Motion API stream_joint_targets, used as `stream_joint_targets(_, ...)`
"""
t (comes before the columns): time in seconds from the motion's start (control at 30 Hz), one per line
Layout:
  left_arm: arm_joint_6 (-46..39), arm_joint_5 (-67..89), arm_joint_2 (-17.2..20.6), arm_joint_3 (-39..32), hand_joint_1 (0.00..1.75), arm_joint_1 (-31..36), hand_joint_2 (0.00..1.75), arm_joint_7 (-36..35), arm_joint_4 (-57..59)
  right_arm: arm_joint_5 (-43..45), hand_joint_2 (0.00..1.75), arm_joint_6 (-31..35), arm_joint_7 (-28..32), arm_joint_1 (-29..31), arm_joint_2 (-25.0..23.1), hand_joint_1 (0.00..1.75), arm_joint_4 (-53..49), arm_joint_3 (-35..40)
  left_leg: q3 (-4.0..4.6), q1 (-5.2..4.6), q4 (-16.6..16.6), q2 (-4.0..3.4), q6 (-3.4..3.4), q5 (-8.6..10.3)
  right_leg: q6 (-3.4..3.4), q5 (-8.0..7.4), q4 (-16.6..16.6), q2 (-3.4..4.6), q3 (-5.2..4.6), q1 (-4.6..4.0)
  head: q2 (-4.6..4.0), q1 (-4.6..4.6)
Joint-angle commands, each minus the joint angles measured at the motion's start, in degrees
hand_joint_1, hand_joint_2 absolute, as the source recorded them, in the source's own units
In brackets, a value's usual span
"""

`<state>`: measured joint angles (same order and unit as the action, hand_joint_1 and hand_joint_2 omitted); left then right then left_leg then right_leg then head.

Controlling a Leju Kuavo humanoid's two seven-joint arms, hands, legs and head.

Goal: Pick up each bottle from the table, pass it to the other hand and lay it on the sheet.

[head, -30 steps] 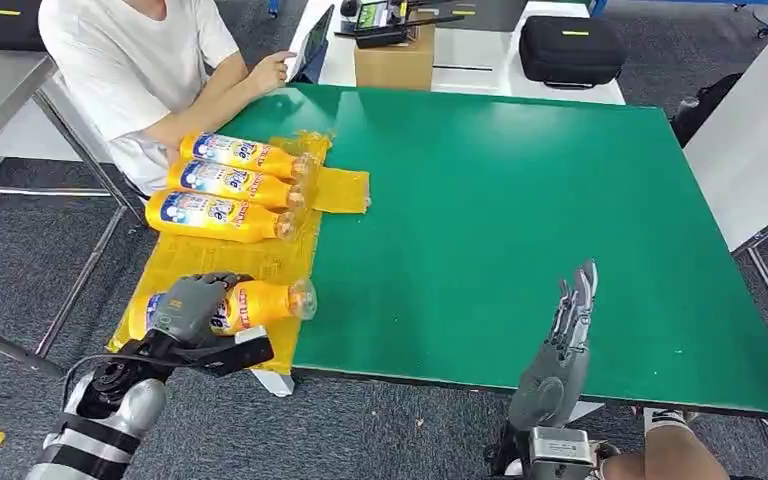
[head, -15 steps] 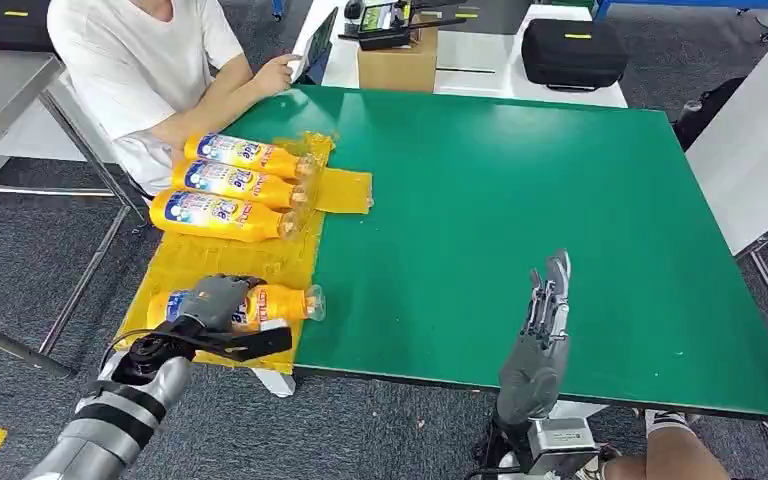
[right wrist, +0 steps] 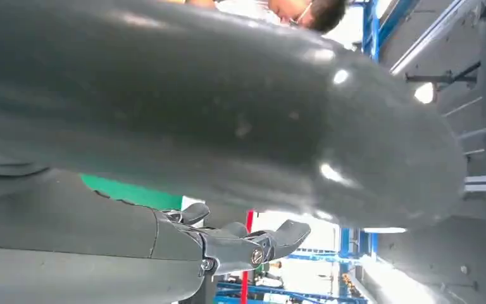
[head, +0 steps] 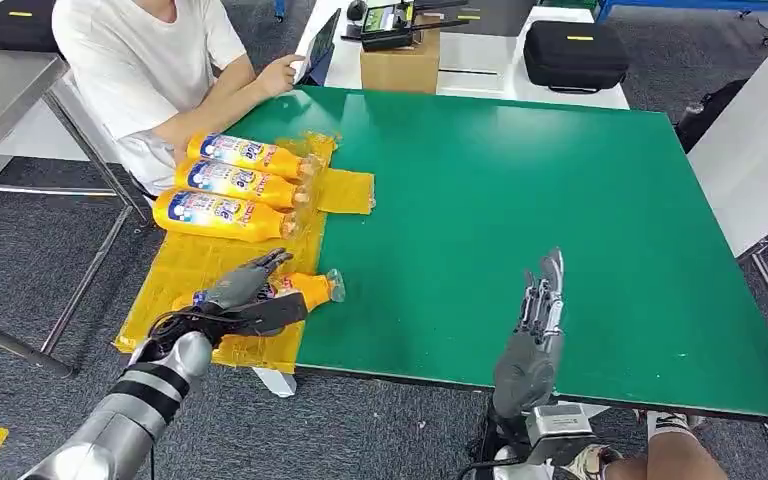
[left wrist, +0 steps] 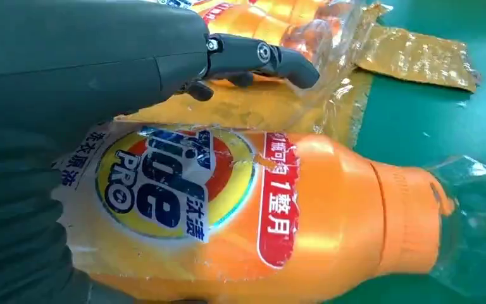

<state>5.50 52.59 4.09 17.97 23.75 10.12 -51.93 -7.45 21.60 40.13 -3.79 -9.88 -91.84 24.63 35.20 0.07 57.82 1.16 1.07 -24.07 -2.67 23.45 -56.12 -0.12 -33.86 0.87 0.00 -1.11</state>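
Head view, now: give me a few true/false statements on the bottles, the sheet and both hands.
1. Four orange bottles lie on the yellow sheet. True.
2. The nearest bottle stands upright. False: it lies on its side, cap toward the green table.
3. The left hand is over the nearest bottle, fingers spread. True.
4. The right hand holds a bottle. False: it holds nothing, fingers pointing up.
5. The other three bottles are scattered on the green table. False: they lie side by side on the sheet.

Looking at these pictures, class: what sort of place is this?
Probably a robotics lab or test workshop: a green table on grey carpet, black equipment cases, and a person working on a tablet.
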Motion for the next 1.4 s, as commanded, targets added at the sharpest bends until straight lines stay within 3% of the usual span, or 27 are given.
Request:
stream_joint_targets(0.03, 3.7, -9.8, -1.2, 2.2, 0.0, -2.8, 1.75, 2.1, -5.6, 1.3, 0.0, -0.4, -0.1, 2.4, 0.0, 0.0, 4.1, -2.9, -0.21, 0.03, -0.1, -0.18, -0.06, -0.07, 0.11, 0.03, 0.1, 0.1, 0.18, -0.05, 0.0, 0.02)
stream_joint_targets(0.23, 2.9, -14.0, -2.5, 1.2, 0.0, -3.9, 1.75, 4.2, -9.5, 1.7, 0.0, -0.5, -0.1, 2.2, 0.1, 0.0, 3.4, -3.0, -0.15, 0.01, 0.0, -0.13, -0.03, -0.05, 0.08, 0.02, 0.1, 0.07, 0.13, -0.03, 0.0, 0.0)
stream_joint_targets(0.27, -4.9, -29.6, -11.1, -2.4, 0.0, -9.4, 1.75, 6.6, -27.1, 1.6, 0.0, 2.7, -0.1, 0.0, 0.5, 0.0, -0.6, -2.5, -0.04, 0.02, 0.0, -0.07, -0.02, -0.03, 0.05, 0.02, 0.0, 0.02, 0.03, -0.04, 0.0, 0.02)
stream_joint_targets(0.43, -13.4, -34.6, -14.0, -1.3, 0.0, -12.2, 1.75, 9.7, -34.8, 3.4, 0.0, 3.4, -0.1, -1.3, -0.3, 0.0, -2.3, -2.8, 0.13, 0.0, 0.1, -0.07, 0.0, -0.2, 0.06, 0.13, 0.0, -0.02, -0.07, 0.0, 0.0, 0.02)
stream_joint_targets(0.5, -17.0, -43.2, -15.1, -0.6, 0.0, -15.1, 1.75, 12.7, -40.6, 1.4, 0.0, 8.3, -0.1, -1.7, 0.1, 0.0, -3.1, -1.7, 0.25, -0.05, 0.1, -0.07, 0.01, -0.1, 0.03, 0.04, 0.0, 0.02, -0.22, 0.04, 0.0, 0.02)
stream_joint_targets(0.6, -19.1, -46.6, -15.8, -0.4, 0.0, -17.2, 1.75, 14.4, -43.8, 1.8, 0.0, 9.1, -0.1, -2.1, 0.3, 0.0, -3.1, -1.5, 0.25, -0.05, 0.0, -0.15, -0.02, -0.17, 0.03, 0.04, 0.0, 0.07, -0.27, 0.03, 0.0, 0.02)
stream_joint_targets(0.7, -22.0, -53.4, -15.9, -0.2, 0.0, -20.2, 1.75, 16.4, -47.0, -0.2, 0.0, 16.1, -0.1, -2.1, 1.6, 0.0, -4.6, 0.1, 0.21, -0.04, 0.0, -0.26, -0.03, -0.18, 0.04, 0.04, 0.0, 0.13, -0.27, 0.02, 0.0, 0.02)
stream_joint_targets(0.87, -25.7, -57.3, -16.1, -1.1, 0.0, -25.9, 1.75, 16.8, -48.5, 6.7, 0.0, 13.5, -0.1, -4.1, -0.8, 0.0, -5.8, -5.8, 0.11, -0.02, 0.0, -0.26, -0.03, -0.22, 0.06, 0.1, 0.1, 0.12, -0.18, 0.01, 0.0, 0.02)
stream_joint_targets(0.93, -26.0, -61.3, -15.1, -1.4, 0.0, -29.9, 1.75, 18.0, -49.5, 10.2, 0.0, 8.7, -0.1, -5.1, -3.6, 0.0, -2.9, -10.3, 0.02, -0.02, -0.1, -0.35, -0.04, -0.25, 0.08, 0.1, 0.1, 0.19, -0.11, 0.0, 0.0, 0.0)
stream_joint_targets(1.1, -26.0, -63.1, -15.1, -1.8, 0.0, -31.3, 1.75, 17.7, -49.8, 10.1, 0.0, 8.4, -0.1, -5.4, -5.1, 0.0, -0.9, -12.2, 0.18, 0.0, 0.0, -0.21, -0.04, -0.19, 0.07, 0.07, 0.1, 0.07, -0.24, -0.01, 0.0, 0.02)
stream_joint_targets(1.2, -27.5, -61.1, -14.8, -2.3, 0.0, -36.3, 1.75, 18.9, -50.8, 8.7, 0.0, 13.8, -1.5, -4.2, -5.3, 0.0, 7.2, -12.2, 0.05, 0.0, -0.1, -0.38, -0.05, -0.22, 0.07, 0.04, 0.2, 0.25, -0.15, -0.02, -0.02, 0.0)
stream_joint_targets(1.23, -28.4, -59.9, -15.1, -2.3, 0.0, -37.5, 0.0, 19.3, -50.4, 7.6, 0.0, 15.3, -1.3, -3.9, -5.2, 0.0, 8.3, -11.5, -0.15, 0.02, -0.2, -0.51, -0.09, -0.29, 0.12, 0.06, 0.2, 0.35, 0.02, -0.04, 0.0, 0.02)
stream_joint_targets(1.27, -28.8, -58.8, -15.0, -1.8, 0.0, -37.5, 0.0, 19.2, -49.4, 7.2, 0.0, 16.3, -0.5, -4.0, -5.1, 0.0, 8.3, -11.2, -0.05, 0.02, -0.2, -0.5, -0.09, -0.28, 0.09, 0.04, 0.2, 0.33, -0.07, -0.04, 0.0, 0.0)
stream_joint_targets(1.3, -29.1, -58.6, -15.3, -1.7, 0.0, -37.1, 1.75, 19.2, -48.3, 7.2, 0.0, 16.5, -0.1, -4.1, -4.9, 0.0, 7.9, -10.8, -0.21, 0.03, -0.2, -0.59, -0.12, -0.35, 0.13, 0.09, 0.2, 0.37, 0.08, -0.06, 0.0, 0.02)
stream_joint_targets(1.4, -29.1, -54.6, -14.4, 0.4, 0.0, -34.0, 1.75, 21.1, -44.2, 2.0, 0.0, 14.6, -0.1, -2.9, -1.6, 0.0, 7.8, -7.5, 0.18, 0.01, -0.1, -0.25, -0.07, -0.2, 0.06, 0.06, 0.1, 0.07, -0.27, -0.02, 0.0, 0.02)
